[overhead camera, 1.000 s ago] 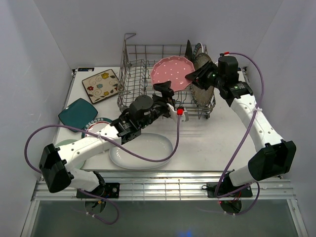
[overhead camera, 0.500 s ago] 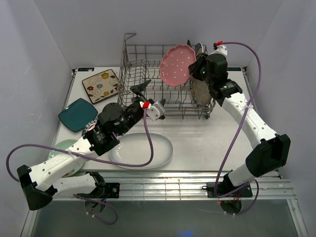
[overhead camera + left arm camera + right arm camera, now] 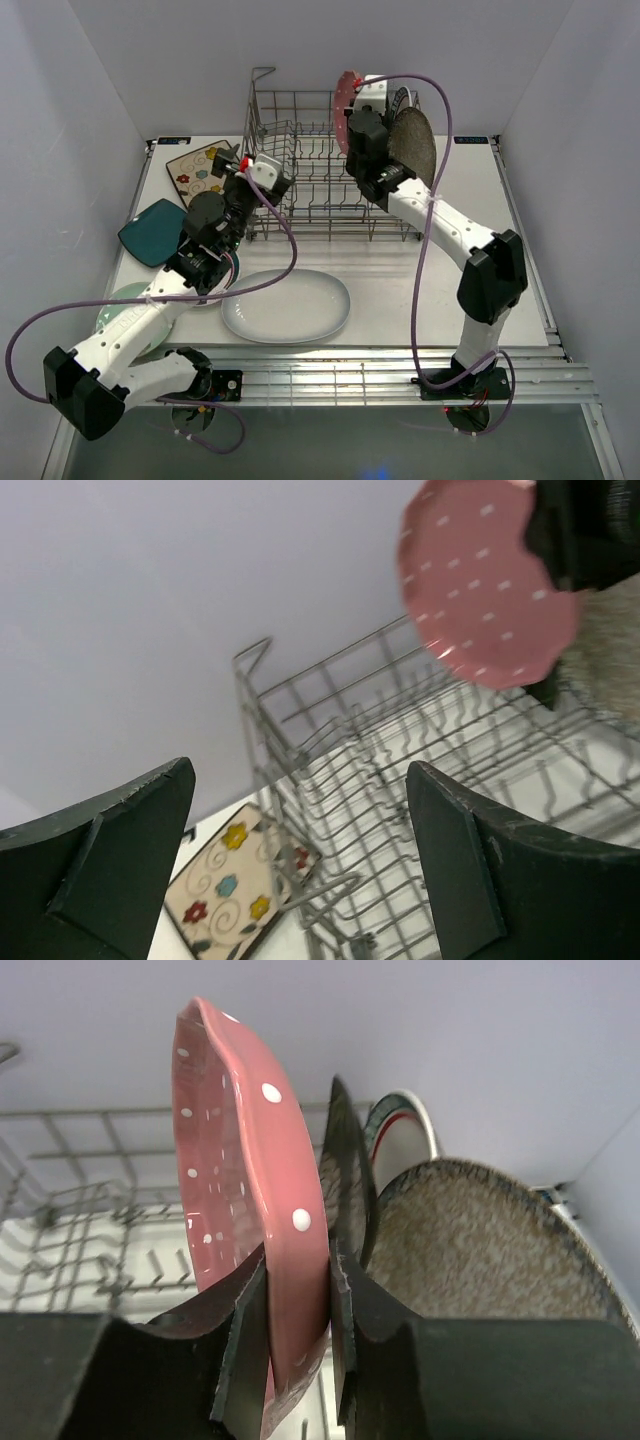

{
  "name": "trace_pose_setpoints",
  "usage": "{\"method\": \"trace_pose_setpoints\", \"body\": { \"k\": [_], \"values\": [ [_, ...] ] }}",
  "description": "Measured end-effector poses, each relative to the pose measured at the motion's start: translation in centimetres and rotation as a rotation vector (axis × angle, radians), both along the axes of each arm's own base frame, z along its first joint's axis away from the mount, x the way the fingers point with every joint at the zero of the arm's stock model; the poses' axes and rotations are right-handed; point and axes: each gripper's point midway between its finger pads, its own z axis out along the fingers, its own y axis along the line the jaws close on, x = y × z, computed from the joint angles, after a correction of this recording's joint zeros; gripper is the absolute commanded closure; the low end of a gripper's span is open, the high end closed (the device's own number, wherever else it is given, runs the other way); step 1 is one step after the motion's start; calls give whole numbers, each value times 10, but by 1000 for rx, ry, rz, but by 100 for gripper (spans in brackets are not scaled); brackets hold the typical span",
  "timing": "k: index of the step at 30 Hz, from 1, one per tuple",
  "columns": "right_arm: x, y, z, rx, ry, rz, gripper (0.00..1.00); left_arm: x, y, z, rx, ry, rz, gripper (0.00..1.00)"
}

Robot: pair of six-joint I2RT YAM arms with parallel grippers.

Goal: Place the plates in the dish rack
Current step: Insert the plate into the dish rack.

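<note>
My right gripper [image 3: 298, 1260] is shut on the rim of the pink dotted plate [image 3: 245, 1140], holding it on edge above the back of the dish rack [image 3: 310, 170]. From above, the pink plate [image 3: 343, 95] shows edge-on just left of the speckled grey plate [image 3: 412, 140], which stands in the rack's right end. A black plate [image 3: 348, 1180] and a colour-rimmed round plate [image 3: 410, 1120] stand behind it. My left gripper [image 3: 300, 770] is open and empty at the middle of the rack's left side, over the cream floral plate [image 3: 235, 890].
On the table lie a large white oval plate [image 3: 285, 305] in front of the rack, a teal square plate [image 3: 150, 232] at the left, and a pale green plate [image 3: 122, 312] under my left arm. The rack's tall wire loop [image 3: 262, 75] rises at its back left corner.
My right gripper carried the pink plate toward the back and up, turning it on edge. My left arm drew back from the rack's front to its left side, jaws still wide.
</note>
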Motion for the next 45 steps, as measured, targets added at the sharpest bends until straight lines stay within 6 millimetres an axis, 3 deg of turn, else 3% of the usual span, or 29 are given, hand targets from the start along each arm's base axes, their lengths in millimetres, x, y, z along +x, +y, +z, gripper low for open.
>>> {"method": "trace_pose_setpoints", "body": {
  "k": [7,12,15,20,26,35,45],
  "values": [
    [41,6,9,-180,-84,-160,92,39,63,-13,-112,53,127,3],
    [68,7,3,-263,-102,-230,92,67,106,-33,-189,120,172,3],
    [81,3,-9,-302,-88,-241,92,80,121,-53,-230,183,174,2],
    [100,-15,-30,-340,-56,-253,92,89,131,-77,-319,294,120,2],
    [115,-37,-45,-360,-39,-288,92,88,137,-72,-401,328,66,2],
    [125,-28,-64,-370,-34,-270,92,88,138,-72,-444,355,30,2],
    [124,-23,-56,-346,-68,-270,92,88,140,-75,-463,372,26,2]
  ]
}}
